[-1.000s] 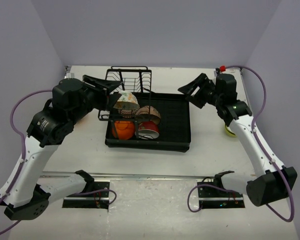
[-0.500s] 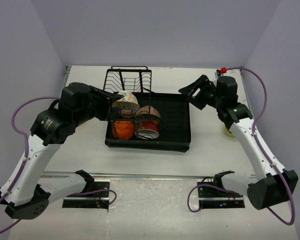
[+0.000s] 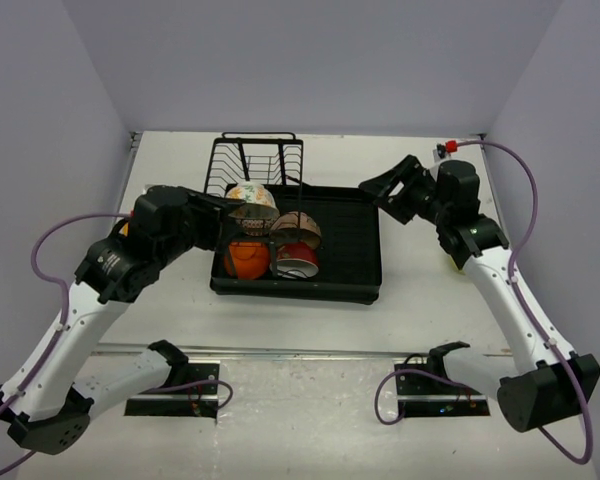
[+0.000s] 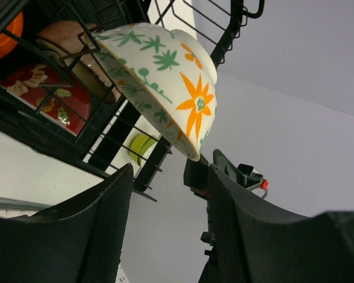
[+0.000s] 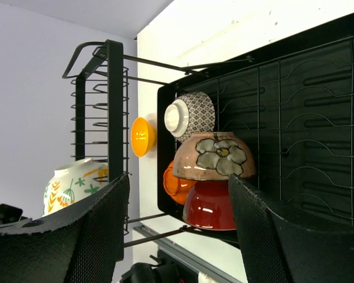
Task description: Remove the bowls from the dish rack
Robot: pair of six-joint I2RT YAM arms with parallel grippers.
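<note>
The black wire dish rack (image 3: 262,162) joins a shallow black tray (image 3: 350,245). The white floral bowl (image 3: 252,196) leans on its side against the rack wires. Beside it lie a brown flowered bowl (image 3: 298,228), an orange bowl (image 3: 245,258) and a red bowl (image 3: 298,263). My left gripper (image 3: 230,207) is open at the floral bowl's left side. In the left wrist view the bowl (image 4: 165,82) has its rim just above the gap of my gripper (image 4: 170,171), untouched. My right gripper (image 3: 377,190) is open and empty over the tray's far right corner.
A lime green bowl (image 3: 458,262) sits on the table right of the tray, partly behind the right arm. The right wrist view shows a yellow-orange bowl (image 5: 143,136) on the table left of the rack (image 5: 115,106) and a grey patterned bowl (image 5: 190,116) in the tray.
My left arm has lowered its open gripper beside the white floral bowl. My right arm has shifted slightly to the right. The bowls have hardly moved.
</note>
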